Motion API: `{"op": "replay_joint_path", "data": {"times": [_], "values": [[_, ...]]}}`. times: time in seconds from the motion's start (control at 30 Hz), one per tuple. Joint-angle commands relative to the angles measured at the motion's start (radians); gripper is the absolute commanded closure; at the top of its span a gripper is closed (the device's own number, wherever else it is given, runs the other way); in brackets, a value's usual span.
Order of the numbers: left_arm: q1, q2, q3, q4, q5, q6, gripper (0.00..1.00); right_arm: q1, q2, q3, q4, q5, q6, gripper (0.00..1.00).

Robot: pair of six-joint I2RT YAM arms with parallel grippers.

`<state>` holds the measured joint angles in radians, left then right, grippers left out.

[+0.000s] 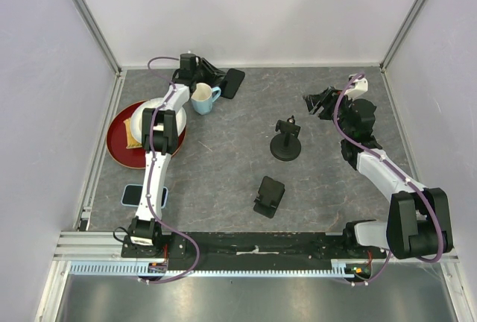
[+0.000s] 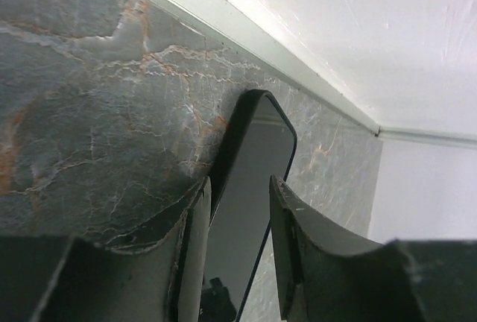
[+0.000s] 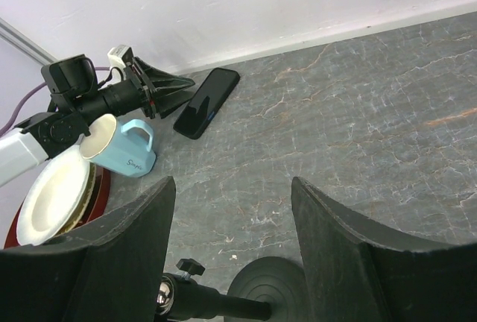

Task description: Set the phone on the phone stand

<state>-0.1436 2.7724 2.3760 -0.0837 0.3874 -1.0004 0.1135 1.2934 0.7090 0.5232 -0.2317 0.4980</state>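
Observation:
A black phone [image 1: 232,82] lies on the grey table near the back wall and shows in the right wrist view [image 3: 207,103] too. My left gripper [image 1: 220,83] reaches to its left side. In the left wrist view the gripper [image 2: 240,182] has both fingers in front of the phone [image 2: 257,158], which sits slightly askew behind them. The black phone stand [image 1: 286,141] with a round base stands mid-table. My right gripper [image 1: 317,102] hangs open behind it, its fingers [image 3: 232,184] holding nothing above the stand's base [image 3: 272,292].
A blue mug [image 1: 205,98] stands just left of the phone, beside a red plate [image 1: 119,147] carrying a white bowl [image 1: 168,113]. A second black folding stand [image 1: 269,196] sits nearer the front. A blue-cased phone [image 1: 133,196] lies by the left arm's base.

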Motion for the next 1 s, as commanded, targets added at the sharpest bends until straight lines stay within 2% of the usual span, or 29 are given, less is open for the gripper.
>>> {"op": "replay_joint_path", "data": {"times": [0.0, 0.17, 0.2, 0.33, 0.47, 0.57, 0.67, 0.73, 0.77, 0.87, 0.93, 0.97], "values": [[-0.013, -0.083, 0.025, -0.011, 0.085, 0.202, 0.54, -0.009, 0.009, -0.003, 0.057, -0.015, -0.001, 0.29], [-0.013, -0.161, 0.019, -0.065, 0.050, 0.366, 0.42, -0.008, 0.014, -0.002, 0.060, -0.021, 0.004, 0.30], [-0.013, -0.174, 0.020, -0.070, 0.035, 0.385, 0.38, -0.008, 0.015, -0.002, 0.060, -0.023, 0.005, 0.30], [-0.010, -0.233, 0.037, -0.093, 0.013, 0.442, 0.30, -0.008, 0.026, 0.003, 0.063, -0.031, 0.008, 0.30], [-0.010, -0.269, 0.037, -0.091, 0.010, 0.454, 0.29, -0.008, 0.032, 0.004, 0.066, -0.038, 0.011, 0.30], [-0.020, -0.304, 0.034, -0.120, -0.013, 0.473, 0.37, -0.011, 0.035, 0.004, 0.067, -0.040, 0.016, 0.30], [-0.068, -0.345, 0.031, -0.180, -0.117, 0.542, 0.42, -0.008, 0.038, 0.004, 0.070, -0.041, 0.020, 0.30], [-0.117, -0.362, 0.022, -0.243, -0.252, 0.591, 0.44, -0.008, 0.044, 0.007, 0.072, -0.046, 0.020, 0.30], [-0.134, -0.375, 0.017, -0.261, -0.366, 0.603, 0.46, -0.008, 0.046, 0.007, 0.074, -0.047, 0.024, 0.30], [-0.197, -0.382, -0.014, -0.277, -0.552, 0.657, 0.47, -0.009, 0.049, 0.007, 0.075, -0.051, 0.025, 0.30], [-0.234, -0.360, -0.002, -0.277, -0.614, 0.695, 0.47, -0.009, 0.047, 0.007, 0.075, -0.051, 0.027, 0.30], [-0.241, -0.350, 0.006, -0.278, -0.637, 0.701, 0.44, -0.009, 0.049, 0.007, 0.075, -0.051, 0.027, 0.29]]}}
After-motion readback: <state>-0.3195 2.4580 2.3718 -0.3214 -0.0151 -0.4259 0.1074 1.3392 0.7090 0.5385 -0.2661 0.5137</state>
